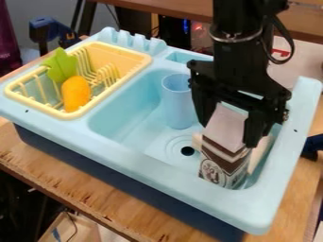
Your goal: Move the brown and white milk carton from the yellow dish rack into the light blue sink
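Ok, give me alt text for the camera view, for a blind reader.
A black robot gripper is at the top of a brown-and-white carton in a light-blue toy sink. Nearby stands a blue cup; a yellow rack holds green and orange toys.

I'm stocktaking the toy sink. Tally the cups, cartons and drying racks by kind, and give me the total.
Cup, in the basin: 1
Carton, between the fingers of the claw: 1
Drying rack, beside the basin: 1
Total: 3
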Available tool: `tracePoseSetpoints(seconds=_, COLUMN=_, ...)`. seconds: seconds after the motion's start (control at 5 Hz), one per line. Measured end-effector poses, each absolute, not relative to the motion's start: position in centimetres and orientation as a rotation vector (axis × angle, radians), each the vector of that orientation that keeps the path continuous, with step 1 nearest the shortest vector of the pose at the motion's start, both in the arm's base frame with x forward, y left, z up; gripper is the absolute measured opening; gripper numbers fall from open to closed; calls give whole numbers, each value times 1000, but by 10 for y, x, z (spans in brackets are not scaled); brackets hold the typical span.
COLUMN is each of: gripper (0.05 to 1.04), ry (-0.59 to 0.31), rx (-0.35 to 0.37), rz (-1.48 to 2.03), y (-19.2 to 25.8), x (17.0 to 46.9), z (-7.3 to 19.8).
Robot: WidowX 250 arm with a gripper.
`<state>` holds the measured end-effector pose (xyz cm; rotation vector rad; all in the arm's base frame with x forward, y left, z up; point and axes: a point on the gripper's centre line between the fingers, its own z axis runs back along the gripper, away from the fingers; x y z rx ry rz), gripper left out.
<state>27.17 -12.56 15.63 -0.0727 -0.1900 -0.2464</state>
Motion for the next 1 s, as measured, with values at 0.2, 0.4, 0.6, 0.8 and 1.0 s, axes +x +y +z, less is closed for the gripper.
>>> tracePoseSetpoints(seconds=0.2, gripper=1009, ry=-239, rx=-52, rz=-194, y=-119, x=272, z=169)
tracePoseSetpoints(seconds=0.4, gripper=1008, ry=-268, rx=-46, rz=-145, y=-114, x=268, z=181)
tracePoseSetpoints(seconds=0.6, gripper=1009, ry=-331, rx=-150, rz=-87, y=-108, x=270, z=202)
tracePoseSetpoints(seconds=0.8, gripper=1008, ry=-393, rx=-203, rz=3, y=-82, x=265, z=227)
tracePoseSetpoints(seconds=1.0, gripper=1009, ry=-350, rx=-102, rz=2, y=-62, x=255, z=236)
